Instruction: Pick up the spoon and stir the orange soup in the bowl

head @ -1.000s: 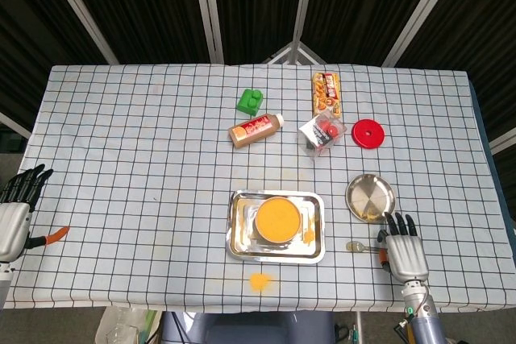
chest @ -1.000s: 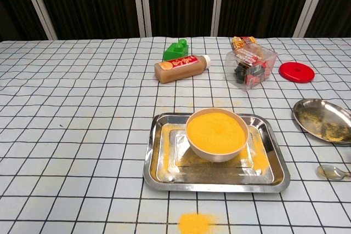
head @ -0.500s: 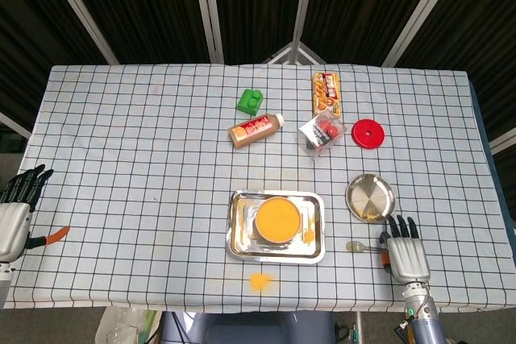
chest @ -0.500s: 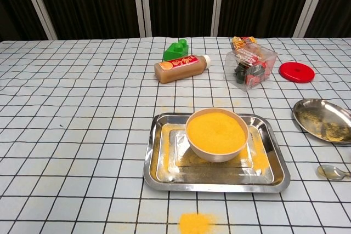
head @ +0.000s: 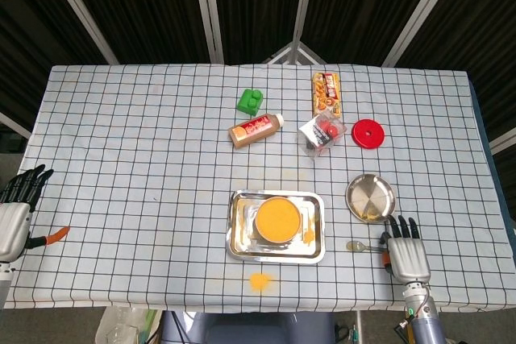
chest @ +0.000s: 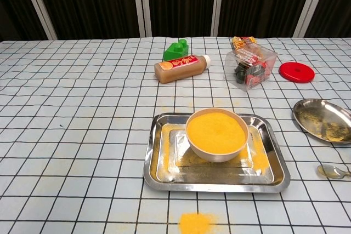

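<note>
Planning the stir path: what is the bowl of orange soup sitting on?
The bowl stands inside a metal tray, whose floor shows scattered orange spill. The tray floor directly under the bowl is covered and cannot be seen.

Bright, even overhead light in both views; the white checked tabletop (head: 145,142) is well lit against a dark background. Shadows short and soft, tight under objects. Mild glare on the rectangular steel tray (chest: 159,163) and the round steel plate (head: 371,196). Both views sharp, no motion blur. Chest view grid lines bow slightly toward the edges.
</note>
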Robot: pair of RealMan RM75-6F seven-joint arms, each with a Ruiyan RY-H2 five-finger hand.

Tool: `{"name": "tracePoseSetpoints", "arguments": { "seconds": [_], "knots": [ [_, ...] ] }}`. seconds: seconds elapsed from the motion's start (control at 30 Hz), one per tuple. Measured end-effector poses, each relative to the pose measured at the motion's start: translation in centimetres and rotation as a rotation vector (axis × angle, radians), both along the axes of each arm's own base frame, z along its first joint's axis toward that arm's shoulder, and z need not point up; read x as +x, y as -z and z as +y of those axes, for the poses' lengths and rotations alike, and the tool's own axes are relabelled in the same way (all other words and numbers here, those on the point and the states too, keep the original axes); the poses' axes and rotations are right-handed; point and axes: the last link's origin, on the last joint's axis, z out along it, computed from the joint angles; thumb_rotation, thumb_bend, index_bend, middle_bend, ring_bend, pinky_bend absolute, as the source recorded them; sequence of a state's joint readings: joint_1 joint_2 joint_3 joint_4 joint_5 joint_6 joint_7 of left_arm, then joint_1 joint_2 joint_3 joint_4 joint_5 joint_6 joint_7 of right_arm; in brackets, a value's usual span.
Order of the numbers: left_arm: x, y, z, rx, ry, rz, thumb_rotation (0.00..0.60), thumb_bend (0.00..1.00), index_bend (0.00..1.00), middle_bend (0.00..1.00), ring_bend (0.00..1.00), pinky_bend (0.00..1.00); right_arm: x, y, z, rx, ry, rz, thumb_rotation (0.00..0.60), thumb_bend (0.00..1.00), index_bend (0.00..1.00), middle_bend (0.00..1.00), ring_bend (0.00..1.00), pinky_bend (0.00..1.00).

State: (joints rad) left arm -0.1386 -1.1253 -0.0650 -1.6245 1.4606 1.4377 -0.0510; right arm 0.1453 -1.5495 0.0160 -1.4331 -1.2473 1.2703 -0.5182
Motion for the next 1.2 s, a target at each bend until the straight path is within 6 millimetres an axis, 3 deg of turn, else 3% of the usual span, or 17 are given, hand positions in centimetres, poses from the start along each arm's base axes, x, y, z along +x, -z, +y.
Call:
{"name": "tracePoseSetpoints", "arguments": {
  "seconds": [0.3, 0.67, 1.2],
  "knots": [
    [0.0, 0.0, 0.0, -0.002, -0.001, -0.003, 0.6, 0.0, 0.0, 0.0, 0.0, 0.0, 0.0, 0.1, 0.0, 0.004, 0.003, -0.015, 0.6, 0.53, 0.58, 0.13, 0.0, 0.0],
    [0.0, 0.0, 0.0, 0.0, -0.003, -0.005, 0.6, 0.0, 0.0, 0.0, 0.0, 0.0, 0.0, 0.0, 0.0, 0.003, 0.009, -0.014, 0.6, 0.53, 0.58, 0.14, 0.0, 0.0],
    [0.0, 0.1, 0.1, -0.001, -0.003, -0.005, 0.6, 0.0, 0.0, 0.0, 0.0, 0.0, 1.7, -1.3, -0.7, -0.056, -0.017, -0.106, 0.6, 0.53, 0.58, 0.14, 0.0, 0.0]
  ]
}}
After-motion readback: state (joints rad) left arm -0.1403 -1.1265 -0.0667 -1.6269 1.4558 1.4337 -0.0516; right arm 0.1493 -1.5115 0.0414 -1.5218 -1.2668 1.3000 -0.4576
